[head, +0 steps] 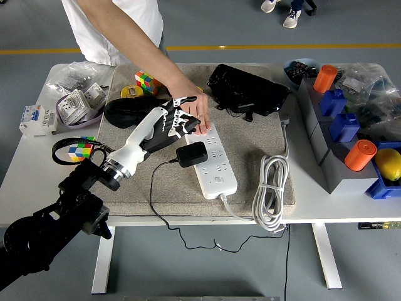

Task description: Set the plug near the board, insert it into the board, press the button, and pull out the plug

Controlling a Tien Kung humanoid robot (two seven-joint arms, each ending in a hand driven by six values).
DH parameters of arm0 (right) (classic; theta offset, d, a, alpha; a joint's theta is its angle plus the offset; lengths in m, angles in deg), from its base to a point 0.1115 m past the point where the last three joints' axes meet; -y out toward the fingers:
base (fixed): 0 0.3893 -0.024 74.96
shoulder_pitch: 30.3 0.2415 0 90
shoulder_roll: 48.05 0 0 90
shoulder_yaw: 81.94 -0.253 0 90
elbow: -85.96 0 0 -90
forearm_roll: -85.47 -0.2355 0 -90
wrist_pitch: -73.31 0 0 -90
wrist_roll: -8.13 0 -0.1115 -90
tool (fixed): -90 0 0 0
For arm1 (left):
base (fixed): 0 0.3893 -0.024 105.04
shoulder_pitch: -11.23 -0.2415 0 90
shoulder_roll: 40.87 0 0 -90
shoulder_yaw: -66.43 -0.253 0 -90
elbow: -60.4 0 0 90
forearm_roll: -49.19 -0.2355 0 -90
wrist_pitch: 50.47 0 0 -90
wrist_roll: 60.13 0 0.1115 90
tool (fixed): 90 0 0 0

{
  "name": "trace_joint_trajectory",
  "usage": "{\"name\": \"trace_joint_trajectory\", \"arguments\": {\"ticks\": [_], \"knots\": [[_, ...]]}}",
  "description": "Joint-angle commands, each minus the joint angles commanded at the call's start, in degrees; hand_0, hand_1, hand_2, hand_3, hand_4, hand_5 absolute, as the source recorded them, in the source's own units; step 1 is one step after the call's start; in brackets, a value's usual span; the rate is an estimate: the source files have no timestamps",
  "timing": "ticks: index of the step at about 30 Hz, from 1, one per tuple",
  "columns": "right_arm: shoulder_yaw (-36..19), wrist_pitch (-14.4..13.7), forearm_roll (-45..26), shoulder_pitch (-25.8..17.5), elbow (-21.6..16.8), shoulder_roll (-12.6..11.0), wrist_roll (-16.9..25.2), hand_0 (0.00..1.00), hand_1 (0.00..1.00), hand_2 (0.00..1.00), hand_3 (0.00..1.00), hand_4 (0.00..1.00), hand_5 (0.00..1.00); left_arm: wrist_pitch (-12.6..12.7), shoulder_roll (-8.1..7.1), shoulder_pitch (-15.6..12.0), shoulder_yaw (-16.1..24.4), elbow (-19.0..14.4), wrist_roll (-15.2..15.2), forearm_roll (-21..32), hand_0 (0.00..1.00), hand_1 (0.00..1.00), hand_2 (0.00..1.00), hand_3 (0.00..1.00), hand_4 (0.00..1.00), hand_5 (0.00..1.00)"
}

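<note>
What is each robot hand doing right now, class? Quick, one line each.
Left hand: closing, fingers curled, holding nothing, above the black plug.
Right hand: not in view.

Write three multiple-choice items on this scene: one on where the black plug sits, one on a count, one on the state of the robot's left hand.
1. Where is the black plug?
A. On the power strip's left edge
B. Inside the blue bin
C. On the floor

2. How many orange cylinders stand at the right?
A. One
B. Two
C. Four

3. What is the left hand doing?
A. Gripping the plug
B. Resting off the table
C. Fingers curled, holding nothing

Answers: 1 A, the plug sits against the strip's left side; 2 B, one at the back, one nearer; 3 C, the hand hovers above the plug beside the person's hand.
</note>
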Motion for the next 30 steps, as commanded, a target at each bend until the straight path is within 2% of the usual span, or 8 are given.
{"name": "trace_joint_trajectory", "arguments": {"ticks": [1,2,5,7,8,15,21,30], "knots": [[0.0,0.0,0.0,0.0,0.0,0.0,0.0,0.673,0.687,0.682,0.59,0.998,0.567,-0.6,-0.03,0.3,-0.2,-0.3,1.8,-1.8,0.202,0.211,0.385,0.836,0.97,0.511],[0.0,0.0,0.0,0.0,0.0,0.0,0.0,0.674,0.687,0.682,0.589,0.998,0.565,-1.1,-0.07,0.6,-0.5,-0.5,3.1,-3.2,0.149,0.128,0.26,0.844,0.958,0.382],[0.0,0.0,0.0,0.0,0.0,0.0,0.0,0.674,0.687,0.682,0.589,0.998,0.565,-3.0,-0.23,1.9,-2.0,-1.1,6.7,-6.6,0.149,0.128,0.26,0.844,0.958,0.382],[0.1,0.0,0.0,0.0,0.0,-0.1,0.0,0.674,0.687,0.682,0.589,0.998,0.565,-5.3,-0.27,3.2,-3.6,-1.6,9.7,-8.9,0.149,0.128,0.26,0.844,0.958,0.382],[0.1,0.0,0.0,0.0,0.0,-0.1,0.0,0.673,0.687,0.682,0.588,0.998,0.567,-6.1,-0.23,3.6,-4.1,-1.6,10.7,-9.5,0.071,0.083,0.204,0.865,0.694,0.02],[0.1,0.0,-0.1,0.2,0.0,-0.1,-0.1,0.673,0.686,0.682,0.589,0.998,0.567,-11.3,0.36,6.0,-8.0,-1.2,16.7,-11.3,0.055,0.089,0.193,0.858,0.683,0.002],[0.1,0.0,-0.1,0.1,0.0,-0.2,0.0,0.673,0.686,0.682,0.588,0.998,0.568,-12.7,0.64,6.3,-9.9,-0.5,18.9,-12.3,0.05,0.092,0.194,0.847,0.69,0.002],[0.4,0.0,-0.1,0.3,0.0,-0.2,0.0,0.673,0.686,0.682,0.588,0.998,0.566,-13.2,1.07,7.3,-12.5,1.2,20.4,-14.2,0.047,0.094,0.19,0.848,0.687,0.002]]}}
